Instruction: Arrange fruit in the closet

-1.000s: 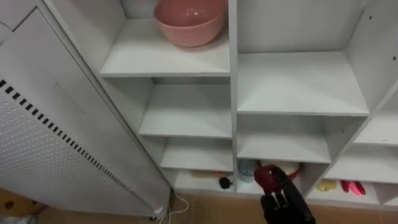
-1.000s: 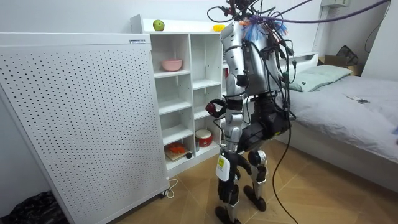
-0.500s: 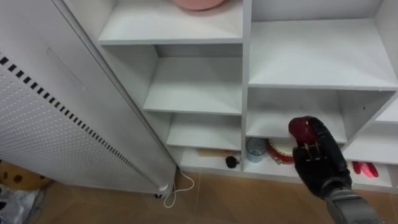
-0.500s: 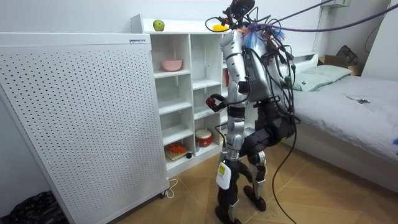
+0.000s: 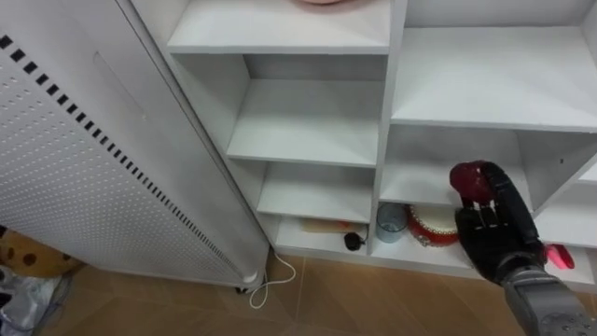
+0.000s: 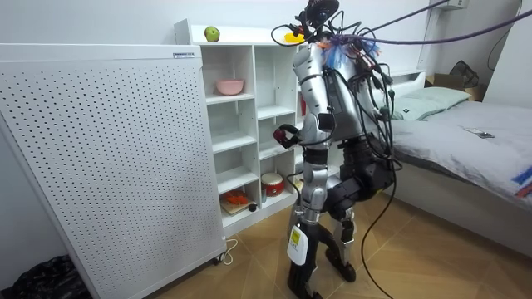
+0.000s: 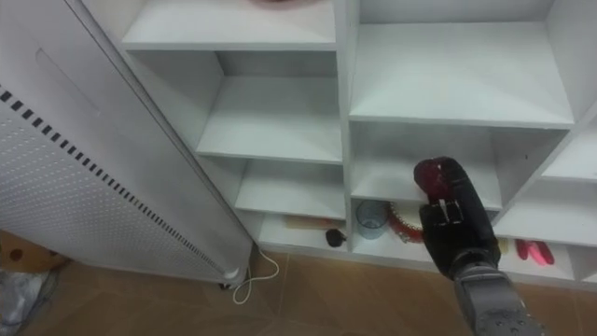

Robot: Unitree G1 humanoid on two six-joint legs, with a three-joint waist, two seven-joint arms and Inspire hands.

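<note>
My right hand (image 5: pixel 494 233) is shut on a dark red fruit (image 5: pixel 471 179), which shows above its fingers. It hovers in front of the white closet (image 5: pixel 308 121), level with the lower shelves of the right column and just before the compartment there. The room view shows me standing close to the closet (image 6: pixel 241 124), with that hand (image 6: pixel 289 139) and the red fruit (image 6: pixel 280 133) raised toward its middle shelves. A green apple (image 6: pixel 212 33) and a yellow fruit (image 6: pixel 291 36) lie on the closet's top.
A pink bowl (image 6: pixel 229 86) sits on an upper left shelf. On the bottom shelf are a blue cup (image 5: pixel 390 222), a red-rimmed round thing (image 5: pixel 429 227), a small dark object (image 5: pixel 354 241) and a pink item (image 5: pixel 562 257). A white perforated panel (image 5: pixel 65 140) stands left; a bed (image 6: pixel 465 149) is on the room view's right.
My right hand has moved the red fruit a short way at nearly the same height. The eye view has shifted down and to the left.
</note>
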